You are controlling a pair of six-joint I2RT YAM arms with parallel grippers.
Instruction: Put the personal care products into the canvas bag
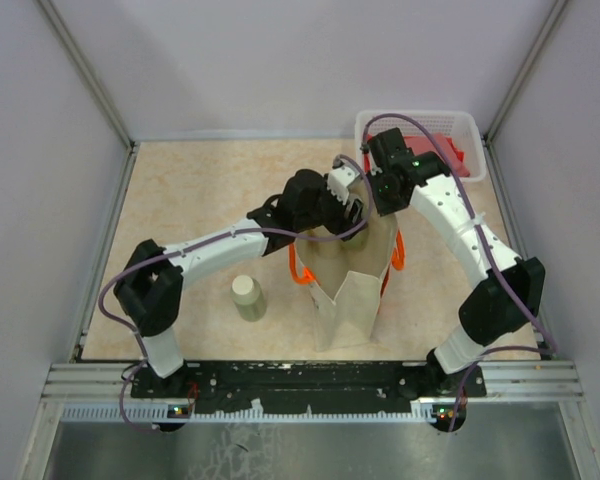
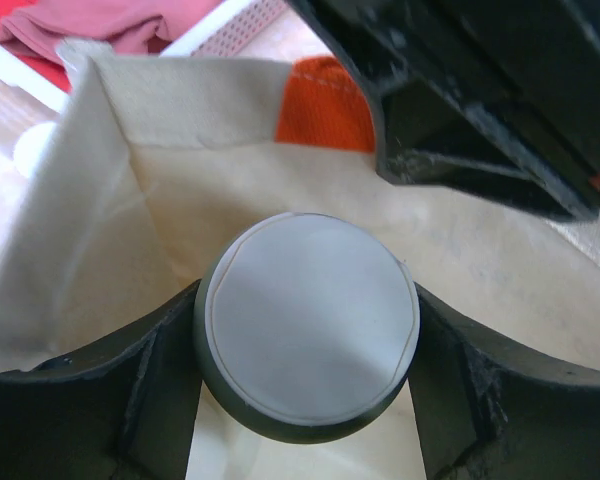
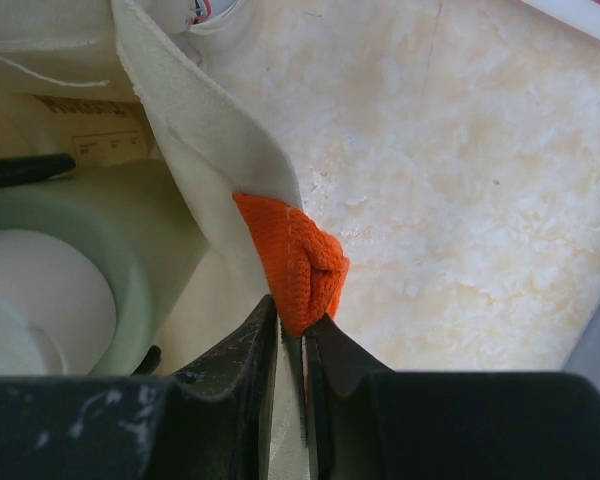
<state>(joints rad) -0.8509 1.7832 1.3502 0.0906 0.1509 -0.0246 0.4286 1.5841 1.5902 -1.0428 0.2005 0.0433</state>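
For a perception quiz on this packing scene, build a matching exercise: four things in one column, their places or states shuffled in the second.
1. left gripper
2. right gripper
3. free bottle
4. red cloth

A. lies in the white basket
B. stands left of the canvas bag
C. pinches the bag's rim at an orange strap
D. holds a capped bottle at the bag's mouth

Pairs: 1-D, 2-C, 3-B, 4-A.
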